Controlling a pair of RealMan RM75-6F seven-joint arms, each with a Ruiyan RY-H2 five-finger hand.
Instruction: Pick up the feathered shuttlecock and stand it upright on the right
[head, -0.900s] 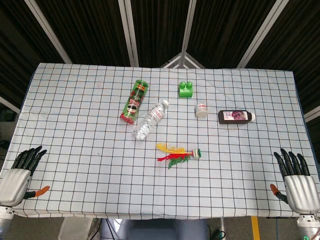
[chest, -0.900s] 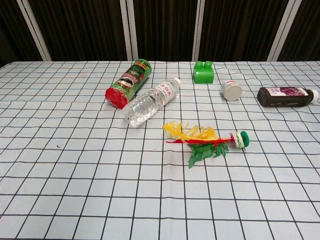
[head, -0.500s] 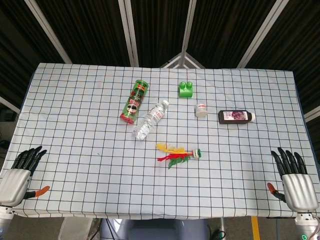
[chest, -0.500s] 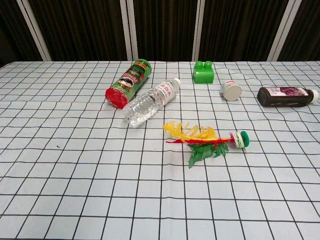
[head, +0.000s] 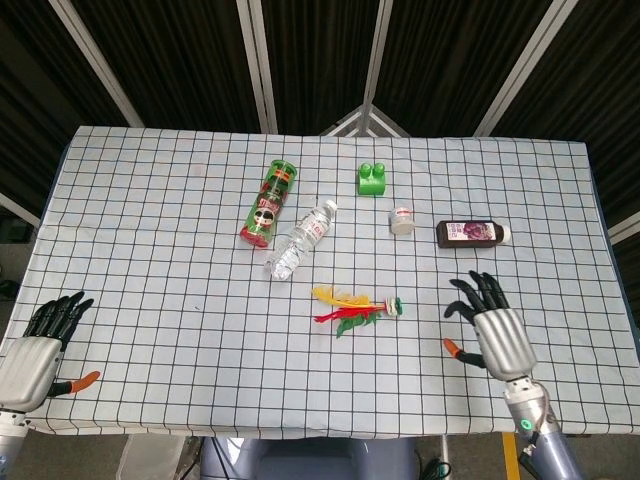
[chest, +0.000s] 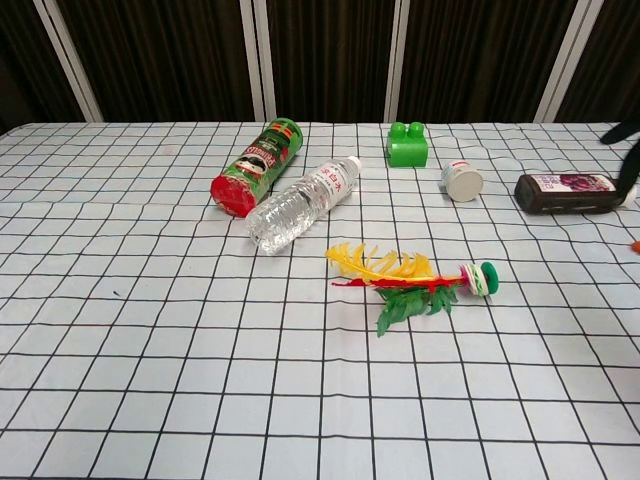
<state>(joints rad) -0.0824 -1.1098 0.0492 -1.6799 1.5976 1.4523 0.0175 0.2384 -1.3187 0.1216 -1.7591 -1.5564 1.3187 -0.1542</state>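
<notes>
Shuttlecock (head: 357, 307) is lying flat on its side near the middle of the checked tabletop (head: 150, 260), its yellow, red and green feathers fanning toward the left and its green-and-white base pointing right; in the chest view it (chest: 410, 278) is sitting just in front of the clear water bottle (chest: 300, 204), apart from it. What is changing is the right robot hand (head: 490, 327): half a second ago it was resting at the right edge of the tabletop, and now it is hovering in over the cloth, to the right of the shuttlecock's base and still clearly apart from it, with its dark fingers spread and nothing in them (only a sliver of it is showing at the right border of the chest view). The left robot hand (head: 35, 345) is staying where it was at the near left corner, fingers apart and empty. Nothing else is shifting: the green chip can (head: 268, 203), the green block (head: 372, 179), the small white jar (head: 403, 221) and the dark bottle (head: 473, 233) are all lying farther back. The reach appears to be just beginning, so the pickup and the upright placement on the right are both still ahead.
</notes>
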